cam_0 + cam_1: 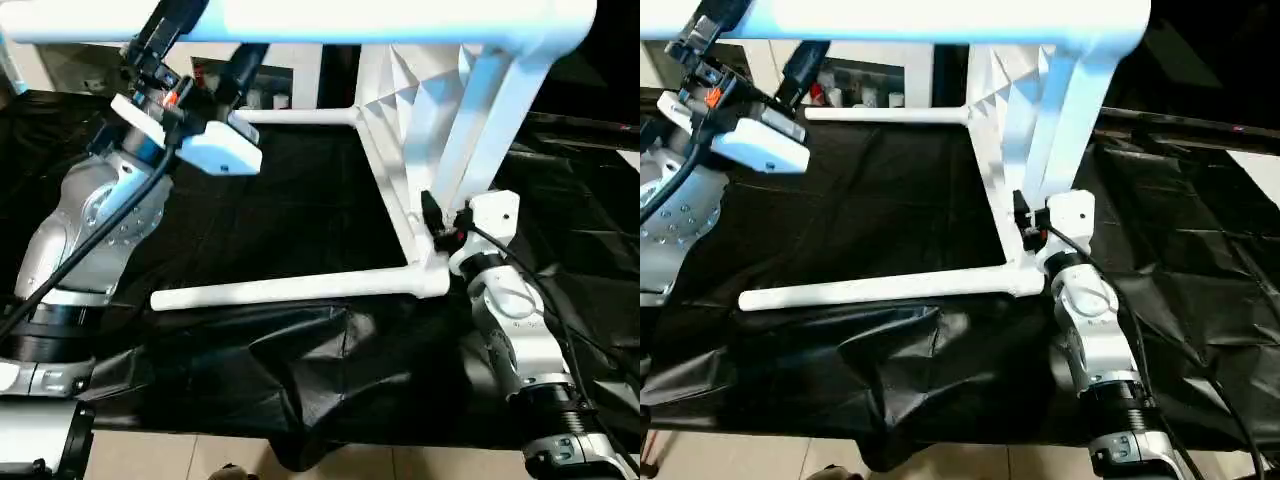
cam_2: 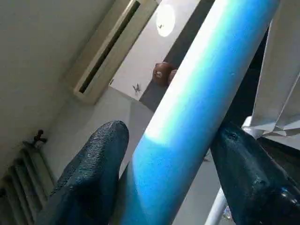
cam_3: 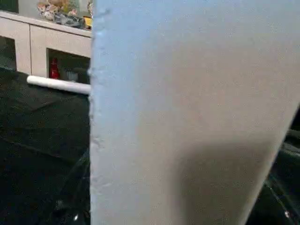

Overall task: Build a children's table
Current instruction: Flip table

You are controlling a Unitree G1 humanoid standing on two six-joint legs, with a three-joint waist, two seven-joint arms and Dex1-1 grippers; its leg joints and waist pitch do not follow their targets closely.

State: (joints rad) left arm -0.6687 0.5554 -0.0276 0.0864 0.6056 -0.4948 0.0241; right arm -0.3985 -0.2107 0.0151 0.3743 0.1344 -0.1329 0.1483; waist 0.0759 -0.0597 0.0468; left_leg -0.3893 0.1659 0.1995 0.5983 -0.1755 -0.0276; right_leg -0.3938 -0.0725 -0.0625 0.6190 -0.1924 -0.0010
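While the table (image 1: 400,170) stands tipped on its side, left gripper (image 2: 168,154) fingers straddle its upper leg (image 2: 201,103); right gripper (image 1: 440,225) at the lower corner, grip indiscernible.

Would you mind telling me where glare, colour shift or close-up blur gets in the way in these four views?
Left eye view: the top leg near the lens is washed out bright. Left wrist view: the leg between the dark fingers is tinted blue with a bright band, and a ceiling lamp flares. Right wrist view: a white table part sits soft and featureless right at the lens.
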